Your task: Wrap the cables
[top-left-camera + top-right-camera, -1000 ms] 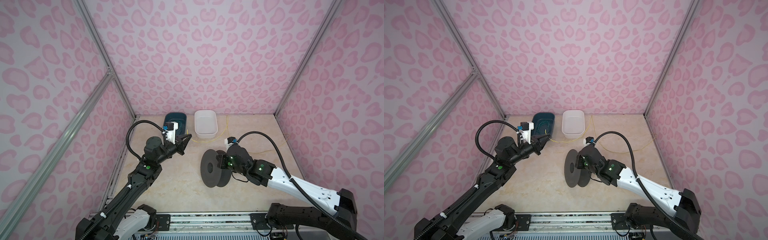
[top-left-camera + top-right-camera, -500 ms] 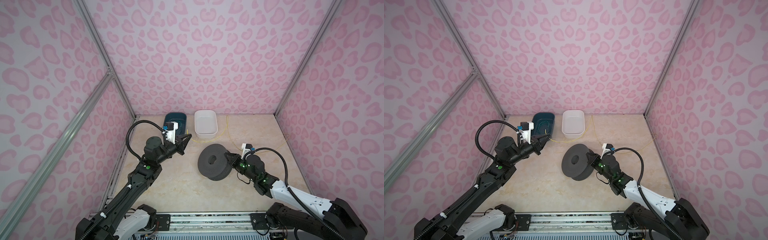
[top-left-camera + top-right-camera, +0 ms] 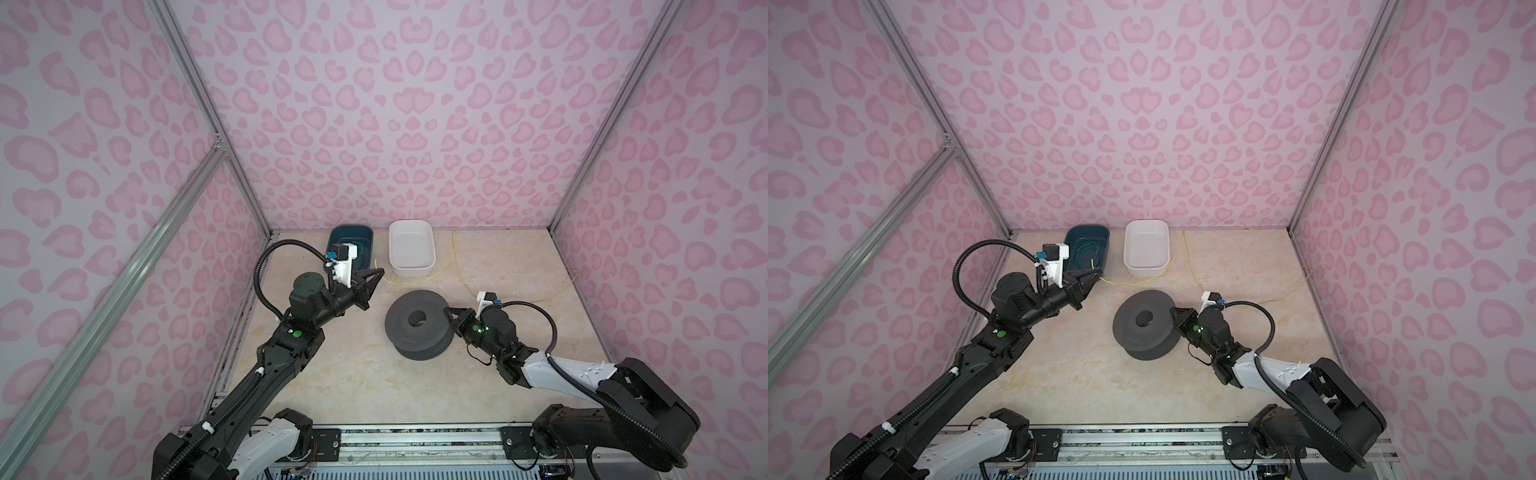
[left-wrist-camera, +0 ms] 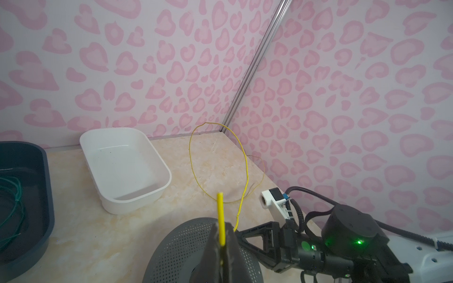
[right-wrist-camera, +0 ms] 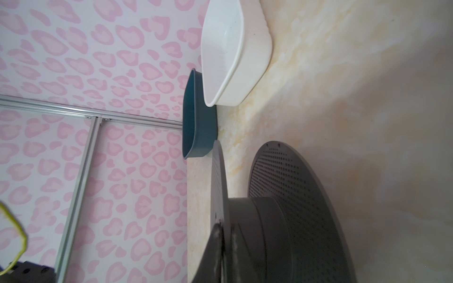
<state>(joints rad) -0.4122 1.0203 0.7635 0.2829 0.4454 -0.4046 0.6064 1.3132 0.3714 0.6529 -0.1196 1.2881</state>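
The yellow cable trails from my left gripper across the table, past the white tray, then back toward the right wall. In the left wrist view the left gripper is shut on the cable's end, which sticks out past the fingertips, and the rest forms a loop. A grey perforated spool lies with one flange on the table. My right gripper is shut on the rim of its upper flange, which passes between the fingertips in the right wrist view.
A dark teal tray holding green wire and a white tray stand at the back of the table. Pink patterned walls close three sides, with aluminium frame bars on the left.
The spool stood on edge a second ago and now lies on one flange. My right arm swung back to the right and down with it. The left arm has held still.
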